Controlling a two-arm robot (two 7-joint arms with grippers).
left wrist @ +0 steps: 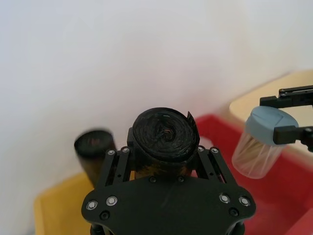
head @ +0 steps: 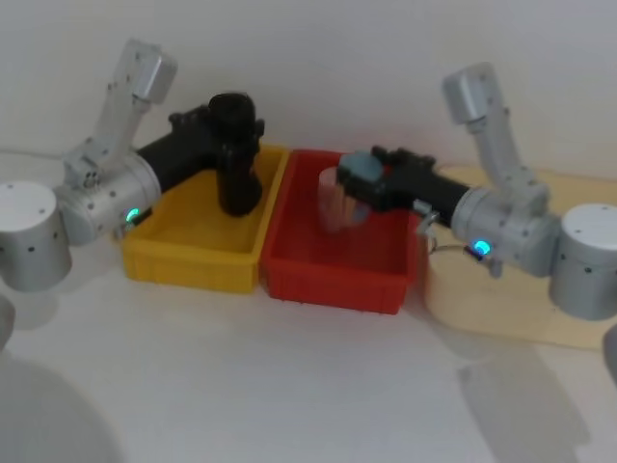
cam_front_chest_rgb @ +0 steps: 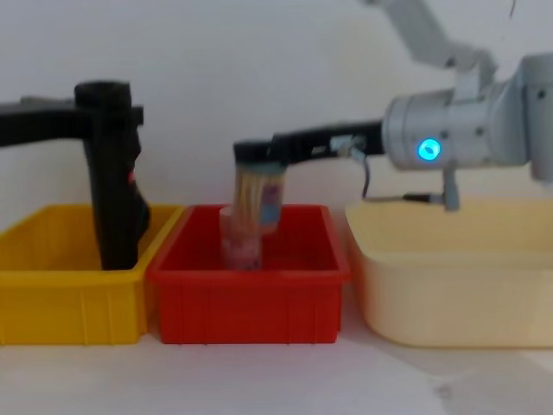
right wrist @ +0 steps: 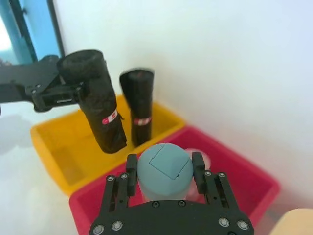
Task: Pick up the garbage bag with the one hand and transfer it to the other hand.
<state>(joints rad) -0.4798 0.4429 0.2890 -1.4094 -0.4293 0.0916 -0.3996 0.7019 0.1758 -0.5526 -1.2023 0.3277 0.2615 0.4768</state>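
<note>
**Left gripper holds the bag roll, right gripper holds a jar**

In the head and chest views the two black rolls overlap into one dark shape. In the head view, their lower ends show above the front wall of the yellow bin (head: 193, 260). The wrist views tell them apart. In the right wrist view, a pale rounded thing beyond the right gripper's fingers (right wrist: 198, 164) is partly covered and hard to make out.

The left gripper (left wrist: 164, 152) is pinched on the upper part of the garbage bag (right wrist: 100, 105). One finger is on each side, and the coiled top end faces the wrist camera. The bag hangs slightly tilted below the fingers, over the yellow bin, with its red label (right wrist: 110, 118) low on its side. A second black roll (right wrist: 139, 105) stands upright in that bin, just beyond the held one.

The right gripper (right wrist: 164, 166) is clamped on the blue lid (right wrist: 164, 172) of a clear jar (cam_front_chest_rgb: 257, 199). The jar hangs below the fingers, over the red bin (head: 328, 280). A second jar (cam_front_chest_rgb: 240, 246) stands in the red bin right under the held one. A cream tub (cam_front_chest_rgb: 449, 285) sits beneath the right forearm, beside the red bin.
</note>
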